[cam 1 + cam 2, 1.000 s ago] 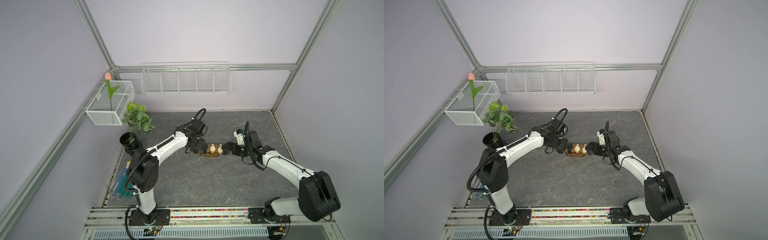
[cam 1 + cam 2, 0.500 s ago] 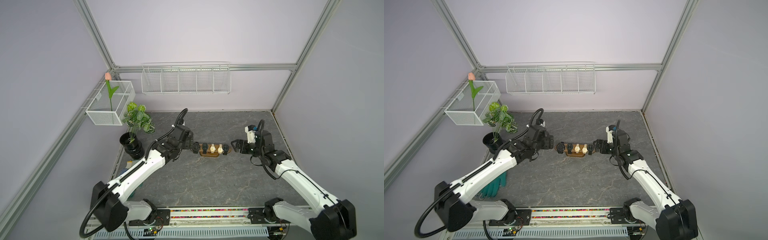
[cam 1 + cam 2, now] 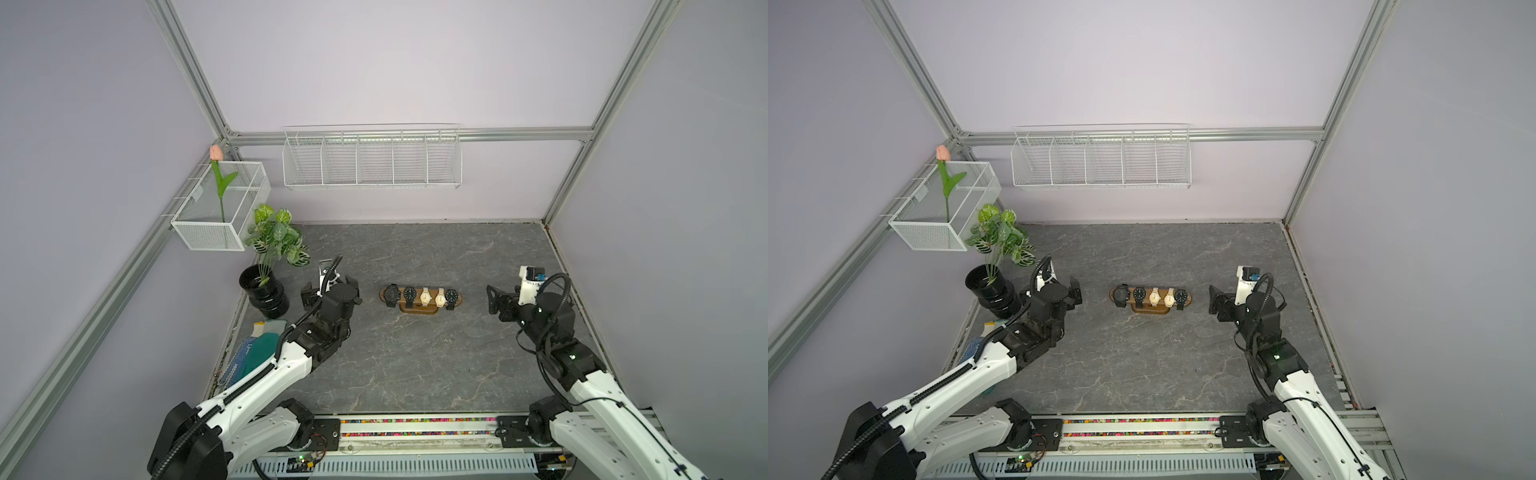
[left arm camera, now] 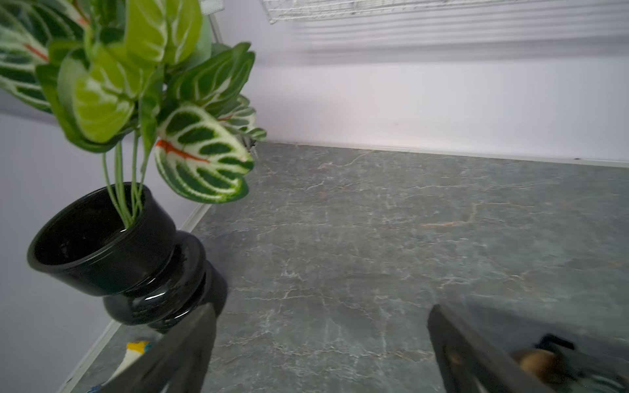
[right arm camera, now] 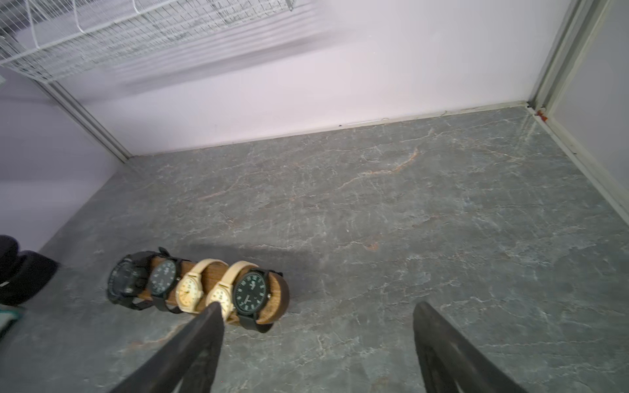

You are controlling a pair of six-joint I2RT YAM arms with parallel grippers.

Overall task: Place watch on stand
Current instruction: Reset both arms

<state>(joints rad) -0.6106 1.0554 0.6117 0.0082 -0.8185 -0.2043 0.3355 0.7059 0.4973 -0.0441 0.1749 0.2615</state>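
Observation:
The stand is a dark wooden bar on a lighter base in the middle of the table. Several watches are strapped around it in a row, black ones at both ends and cream ones between. My left gripper hangs open and empty to the left of the stand, well apart from it. My right gripper stands open and empty to the stand's right, also apart. The left wrist view catches only a blurred end of the stand.
A black vase with a leafy plant stands close to my left gripper. Green and blue gloves lie at the table's left edge. A wire basket rack and a mesh box with a tulip hang on the walls.
Both grippers were at the stand's two ends and have drawn back sideways, left arm to the left, right arm to the right. The left jaws have spread wider. All watches stay on the stand.

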